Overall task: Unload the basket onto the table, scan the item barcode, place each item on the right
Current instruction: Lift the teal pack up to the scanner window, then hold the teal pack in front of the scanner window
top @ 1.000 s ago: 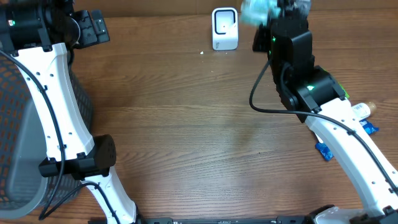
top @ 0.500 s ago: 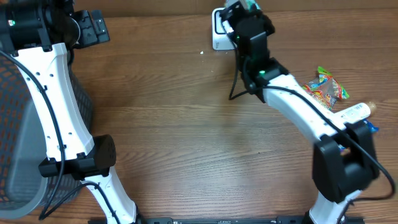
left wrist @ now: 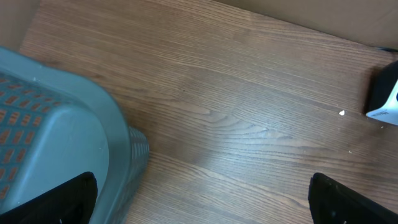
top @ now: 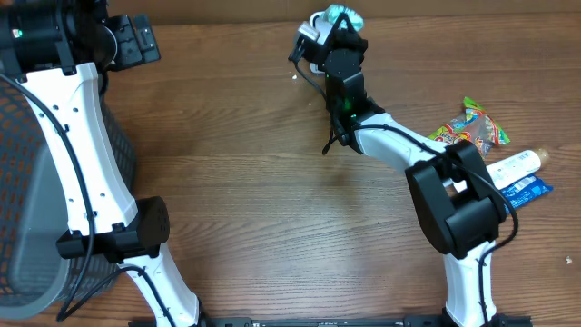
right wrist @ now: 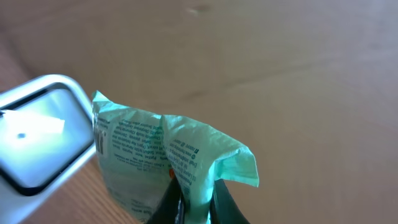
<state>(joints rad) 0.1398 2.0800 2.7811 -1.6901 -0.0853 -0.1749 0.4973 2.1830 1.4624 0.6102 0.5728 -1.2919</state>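
Note:
A light green packet [right wrist: 155, 149] with small printed text hangs pinched in my right gripper [right wrist: 194, 198], which is shut on its lower fold. The packet is held close in front of the white barcode scanner [right wrist: 38, 134], whose window faces it at the left of the right wrist view. From overhead, the packet [top: 342, 16] and the right gripper [top: 334, 36] sit over the scanner [top: 310, 34] at the table's far edge, hiding most of it. My left gripper [left wrist: 202, 199] is open over bare wood beside the basket, holding nothing.
A grey mesh basket [top: 23, 191] fills the left side, with its rim [left wrist: 74, 106] under the left wrist. A colourful snack bag [top: 472, 127], a white tube [top: 516, 164] and a blue packet [top: 526, 193] lie at the right.
The right arm has swung left along the far edge, carrying the green packet from right of the scanner to directly in front of it. The left arm has not moved.

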